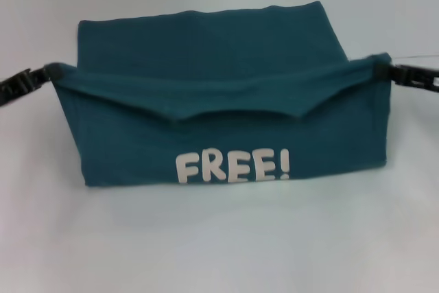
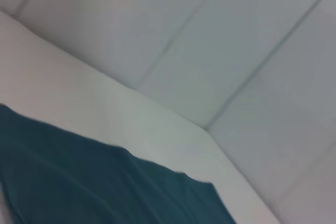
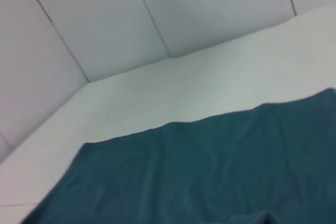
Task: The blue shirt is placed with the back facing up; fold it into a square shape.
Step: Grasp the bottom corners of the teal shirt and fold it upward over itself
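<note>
Head view: blue shirt (image 1: 226, 111), mid-table, sleeves folded in, near half lifted with FREE! lettering (image 1: 233, 167) showing. Left gripper (image 1: 42, 75) and right gripper (image 1: 388, 73) pinch its corners. Final fold unfinished.

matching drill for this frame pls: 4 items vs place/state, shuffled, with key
Items:
1. left gripper
2. right gripper
3. FREE! lettering
4. table

Place/state:
A. off-white, on the near panel of the blue shirt
B. pale surface under the shirt
C. shut on the shirt's fold at the head view's right end
D. shut on the shirt's fold at the head view's left end

Pairs: 1-D, 2-C, 3-A, 4-B
</note>
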Robot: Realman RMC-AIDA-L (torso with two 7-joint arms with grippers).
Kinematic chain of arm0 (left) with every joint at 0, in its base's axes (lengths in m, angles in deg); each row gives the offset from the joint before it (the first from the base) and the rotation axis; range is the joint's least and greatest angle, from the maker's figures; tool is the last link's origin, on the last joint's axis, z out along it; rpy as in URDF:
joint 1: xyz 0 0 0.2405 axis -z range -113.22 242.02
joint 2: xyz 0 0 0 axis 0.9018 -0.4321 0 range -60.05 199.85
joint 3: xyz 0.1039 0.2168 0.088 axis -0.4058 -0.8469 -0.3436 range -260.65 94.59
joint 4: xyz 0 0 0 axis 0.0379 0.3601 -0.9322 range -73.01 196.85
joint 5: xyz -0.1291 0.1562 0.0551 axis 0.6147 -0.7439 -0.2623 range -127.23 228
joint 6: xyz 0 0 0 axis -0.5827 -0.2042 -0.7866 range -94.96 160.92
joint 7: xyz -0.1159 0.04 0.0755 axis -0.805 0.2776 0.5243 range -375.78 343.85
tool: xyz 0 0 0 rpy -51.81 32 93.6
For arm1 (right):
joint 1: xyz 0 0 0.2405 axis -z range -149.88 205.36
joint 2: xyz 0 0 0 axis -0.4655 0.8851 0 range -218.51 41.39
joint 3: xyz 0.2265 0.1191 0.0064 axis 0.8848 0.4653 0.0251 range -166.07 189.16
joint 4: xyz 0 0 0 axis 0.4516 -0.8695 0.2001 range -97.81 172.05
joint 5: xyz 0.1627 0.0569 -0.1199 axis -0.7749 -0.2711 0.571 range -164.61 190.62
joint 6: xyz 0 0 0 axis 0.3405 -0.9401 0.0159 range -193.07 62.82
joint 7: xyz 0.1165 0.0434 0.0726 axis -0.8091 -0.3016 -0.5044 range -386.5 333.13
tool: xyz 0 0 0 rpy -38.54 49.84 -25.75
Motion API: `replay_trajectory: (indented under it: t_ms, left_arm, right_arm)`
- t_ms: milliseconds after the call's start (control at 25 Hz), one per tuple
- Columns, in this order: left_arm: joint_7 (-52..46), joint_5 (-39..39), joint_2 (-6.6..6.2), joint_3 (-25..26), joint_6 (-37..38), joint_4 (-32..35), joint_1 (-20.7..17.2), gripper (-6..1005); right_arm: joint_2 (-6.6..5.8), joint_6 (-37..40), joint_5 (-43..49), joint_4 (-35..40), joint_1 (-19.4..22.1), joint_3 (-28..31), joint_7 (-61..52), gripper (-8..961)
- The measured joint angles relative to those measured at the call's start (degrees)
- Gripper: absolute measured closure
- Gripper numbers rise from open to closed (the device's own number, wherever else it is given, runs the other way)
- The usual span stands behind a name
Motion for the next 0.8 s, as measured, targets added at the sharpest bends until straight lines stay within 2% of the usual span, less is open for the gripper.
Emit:
replay_trajectory:
  t_ms: [160, 440, 600, 800]
  left_arm:
    - [3.2, 1.0, 0.01, -0.1, -6.3, -2.2, 2.0, 984]
    - [12.3, 3.8, 0.92, -0.2, -16.7, -7.1, 6.0, 984]
    - [17.8, 7.1, 1.23, -0.2, -22.5, -10.0, 8.1, 985]
    - [21.5, 10.4, 1.24, -0.2, -25.3, -11.7, 9.1, 985]
  right_arm:
    - [0.21, -9.4, -1.7, -2.3, -2.7, -5.3, 0.4, 882]
    - [1.02, -22.8, -5.7, -6.0, -6.6, -12.9, 2.8, 882]
    - [1.04, -27.4, -6.9, -7.8, -8.4, -14.4, 3.6, 882]
    - [0.63, -32.1, -7.0, -10.0, -9.9, -15.1, 3.6, 882]
